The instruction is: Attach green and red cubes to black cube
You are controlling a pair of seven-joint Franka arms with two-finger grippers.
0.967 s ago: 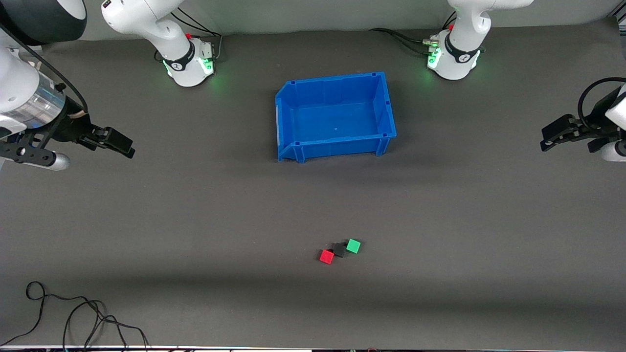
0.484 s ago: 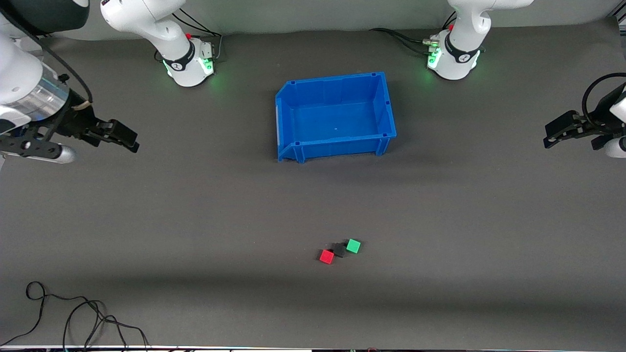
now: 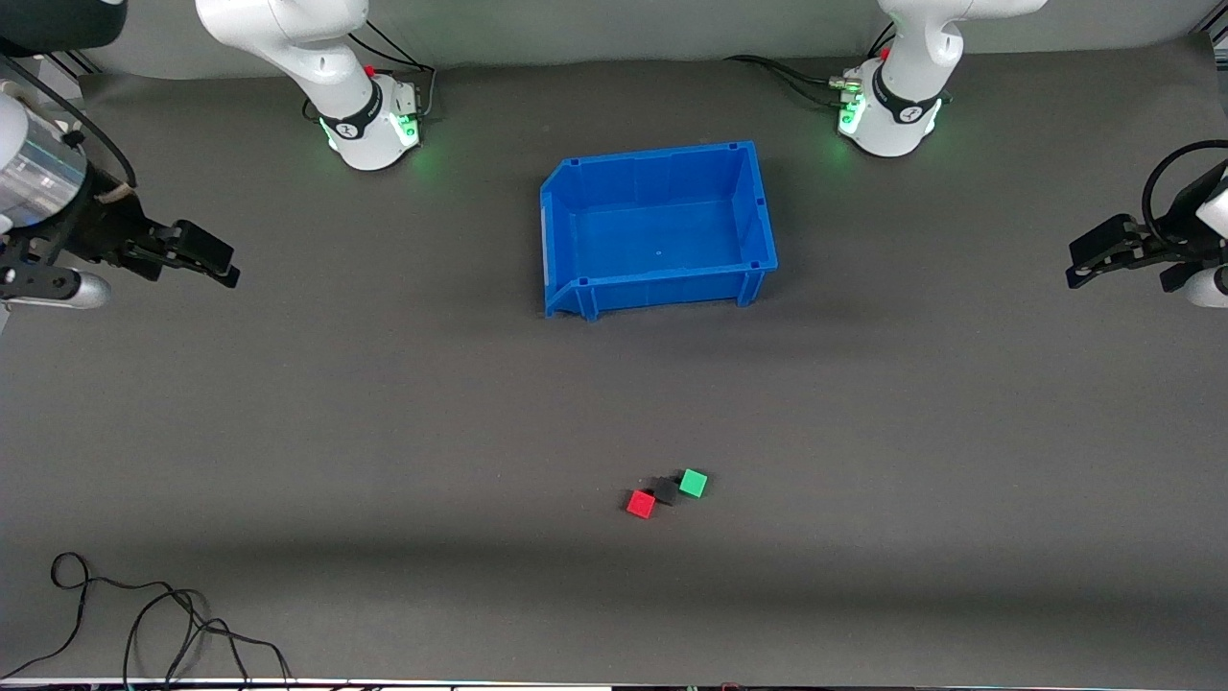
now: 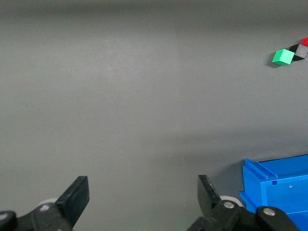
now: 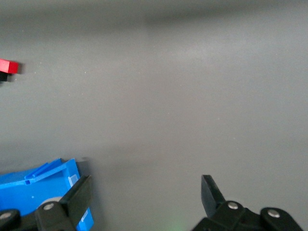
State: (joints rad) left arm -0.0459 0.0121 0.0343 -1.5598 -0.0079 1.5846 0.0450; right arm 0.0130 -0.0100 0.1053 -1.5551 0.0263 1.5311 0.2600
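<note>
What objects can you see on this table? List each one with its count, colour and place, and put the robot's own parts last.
small solid green cube: 1, bright green, touching the black cube, nearer the front camera than the bin
small matte black cube: 1, black, between the green and red cubes
small solid red cube: 1, bright red, touching the black cube
open plastic bin: 1, blue, mid-table
loose cable: 1, black, right arm's end, nearest the camera
left gripper: 1, black, open, over the left arm's end
right gripper: 1, black, open, over the right arm's end

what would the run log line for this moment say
small red cube, matte black cube, bright green cube: touching in row | left gripper: open, empty | right gripper: open, empty
</note>
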